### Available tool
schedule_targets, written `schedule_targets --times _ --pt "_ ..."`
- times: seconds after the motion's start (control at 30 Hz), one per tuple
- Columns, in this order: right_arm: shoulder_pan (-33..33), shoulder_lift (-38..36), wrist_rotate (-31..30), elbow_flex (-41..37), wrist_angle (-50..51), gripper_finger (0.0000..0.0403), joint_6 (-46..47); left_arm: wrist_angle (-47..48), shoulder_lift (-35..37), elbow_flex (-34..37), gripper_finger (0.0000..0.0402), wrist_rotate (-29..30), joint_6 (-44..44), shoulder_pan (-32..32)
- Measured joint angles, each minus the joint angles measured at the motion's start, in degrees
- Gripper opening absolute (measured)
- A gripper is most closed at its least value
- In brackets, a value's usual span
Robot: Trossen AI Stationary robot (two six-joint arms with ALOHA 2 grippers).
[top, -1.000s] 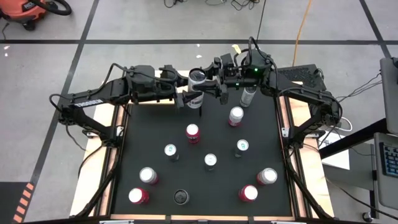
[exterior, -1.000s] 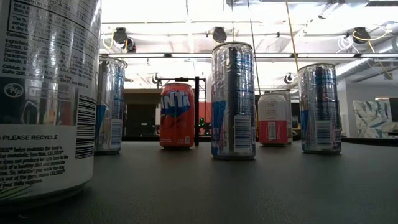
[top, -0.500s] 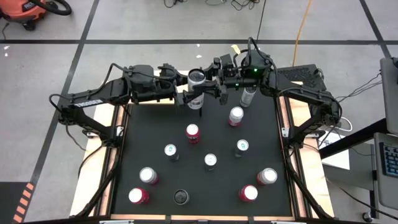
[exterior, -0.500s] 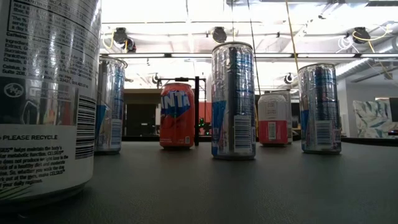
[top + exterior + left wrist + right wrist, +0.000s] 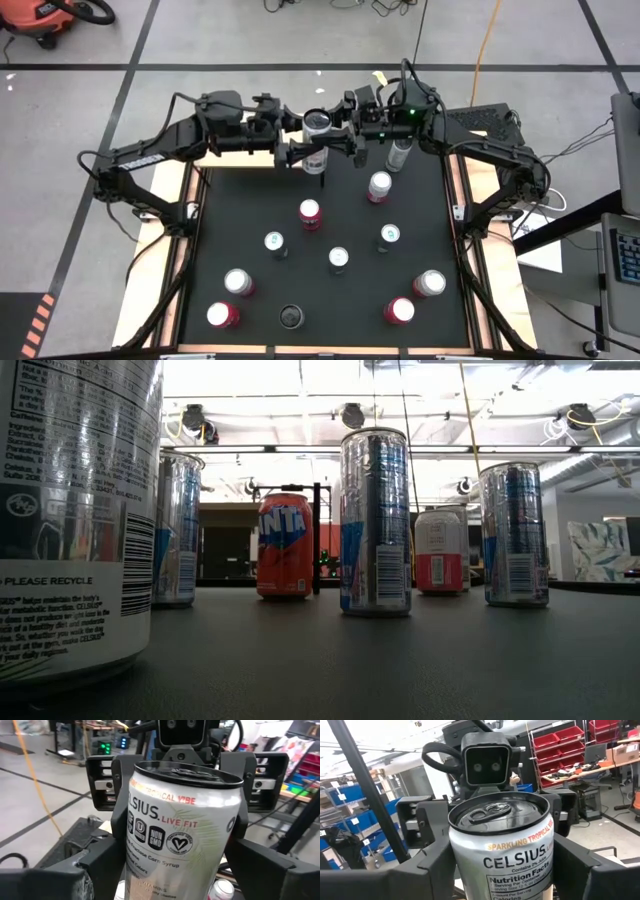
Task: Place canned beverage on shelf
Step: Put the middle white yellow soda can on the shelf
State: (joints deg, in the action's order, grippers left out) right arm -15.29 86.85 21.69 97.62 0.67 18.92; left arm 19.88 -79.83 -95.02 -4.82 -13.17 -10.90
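In the high view a white Celsius can (image 5: 317,123) sits at the upper centre of the frame, at the far edge of the black bench (image 5: 250,215), between the two grippers that meet there. The right gripper (image 5: 340,152) has its jaws clamped on the can's sides, seen close in the right wrist view (image 5: 505,845), while the left gripper (image 5: 297,155) faces it with jaws closed on the can too. Other cans stand scattered lower in the frame, among them a red-topped can (image 5: 310,211).
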Motion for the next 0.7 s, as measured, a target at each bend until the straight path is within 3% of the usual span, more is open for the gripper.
schedule_targets --times 0.2,0.4,0.7 --pt "0.0 0.0 1.13 0.0 -0.37 0.0237 0.55 0.19 0.18 0.04 0.0288 -5.0 0.24 -1.81" --pt "0.0 0.0 1.05 0.0 -0.31 0.0239 0.68 0.63 0.18 0.07 0.0256 -5.49 1.91 -1.92" --pt "-0.09 0.0 0.96 0.0 -0.48 0.0276 4.3 0.62 0.32 0.09 0.0248 -5.52 1.36 -2.25"
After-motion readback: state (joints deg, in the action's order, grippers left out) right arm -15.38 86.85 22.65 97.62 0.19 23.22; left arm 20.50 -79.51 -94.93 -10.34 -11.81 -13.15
